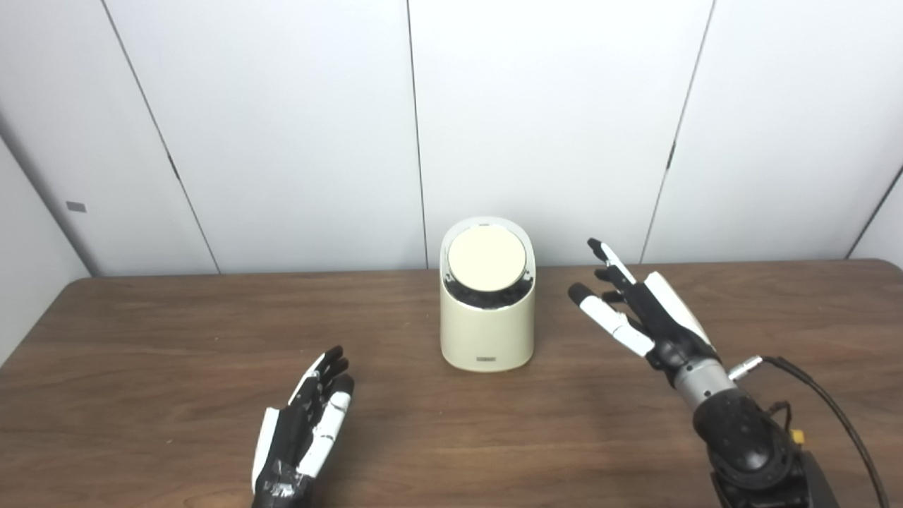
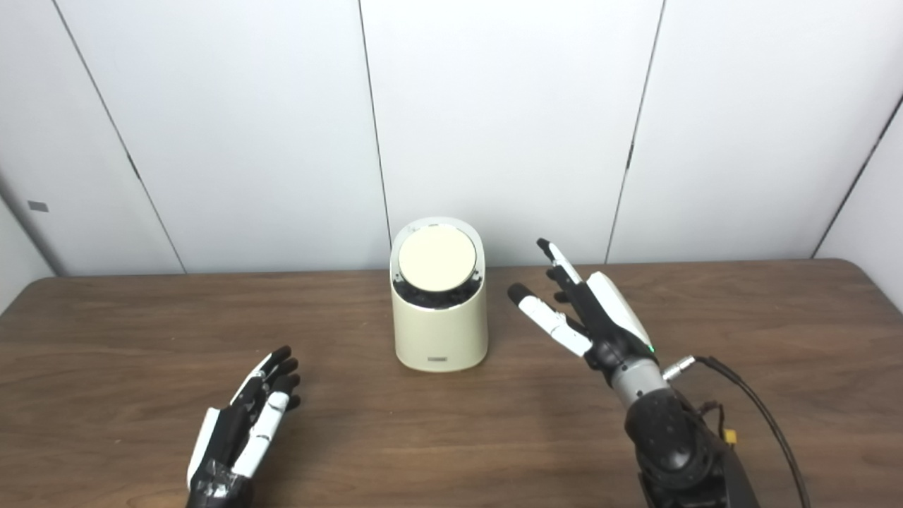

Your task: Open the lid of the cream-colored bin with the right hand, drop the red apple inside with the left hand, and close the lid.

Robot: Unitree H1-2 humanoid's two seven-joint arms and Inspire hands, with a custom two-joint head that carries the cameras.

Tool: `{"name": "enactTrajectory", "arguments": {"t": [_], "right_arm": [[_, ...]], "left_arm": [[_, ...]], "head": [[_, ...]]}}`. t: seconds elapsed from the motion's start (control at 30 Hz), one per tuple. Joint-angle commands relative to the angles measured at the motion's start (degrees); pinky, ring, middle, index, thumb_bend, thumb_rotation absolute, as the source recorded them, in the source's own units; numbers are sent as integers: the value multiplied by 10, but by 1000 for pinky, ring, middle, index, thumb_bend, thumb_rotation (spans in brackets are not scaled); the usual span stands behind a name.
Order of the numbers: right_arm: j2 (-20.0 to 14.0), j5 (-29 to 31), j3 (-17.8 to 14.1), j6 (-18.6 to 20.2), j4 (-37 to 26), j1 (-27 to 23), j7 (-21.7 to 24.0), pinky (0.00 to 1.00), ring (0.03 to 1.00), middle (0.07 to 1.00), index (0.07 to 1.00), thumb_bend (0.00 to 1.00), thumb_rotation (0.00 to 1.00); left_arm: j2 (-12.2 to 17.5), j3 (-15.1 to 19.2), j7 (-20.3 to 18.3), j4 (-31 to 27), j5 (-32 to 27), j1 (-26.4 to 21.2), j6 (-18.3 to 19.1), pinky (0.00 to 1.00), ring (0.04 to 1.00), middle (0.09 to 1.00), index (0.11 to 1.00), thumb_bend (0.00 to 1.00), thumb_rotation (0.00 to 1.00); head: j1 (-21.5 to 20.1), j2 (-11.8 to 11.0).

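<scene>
The cream-colored bin (image 1: 487, 331) stands upright at the middle of the brown table (image 1: 176, 331), near its back edge. Its round lid (image 1: 487, 258) lies flat across the slanted top, with a dark gap showing under its front edge. My right hand (image 1: 638, 310) floats to the right of the bin, open, fingers stretched toward the wall, apart from the bin. My left hand (image 1: 307, 423) is low over the table at the front left, open and holding nothing. No red apple shows in either view.
White wall panels (image 1: 550, 120) stand close behind the table. A black cable (image 1: 832, 413) runs from my right wrist toward the front right corner.
</scene>
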Motion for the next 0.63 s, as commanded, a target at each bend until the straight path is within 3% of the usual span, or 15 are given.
{"name": "enactTrajectory", "arguments": {"t": [0.0, 0.23, 0.6], "right_arm": [[-4, 20, -13, -34, 2, 5, -23, 873, 944, 992, 1000, 502, 998], [9, 62, -26, -45, -1, 64, -45, 938, 969, 990, 1000, 507, 1000], [42, 76, -29, -69, -1, 112, -101, 934, 951, 956, 977, 539, 1000]], "left_arm": [[3, 6, 0, -23, -7, 0, -19, 835, 878, 897, 921, 519, 674], [3, 25, -2, -14, -34, 18, -35, 873, 887, 906, 928, 531, 662], [5, 27, 3, 16, -26, 37, -67, 882, 893, 913, 951, 474, 655]], "head": [[0, 1], [-1, 3], [-8, 5]]}}
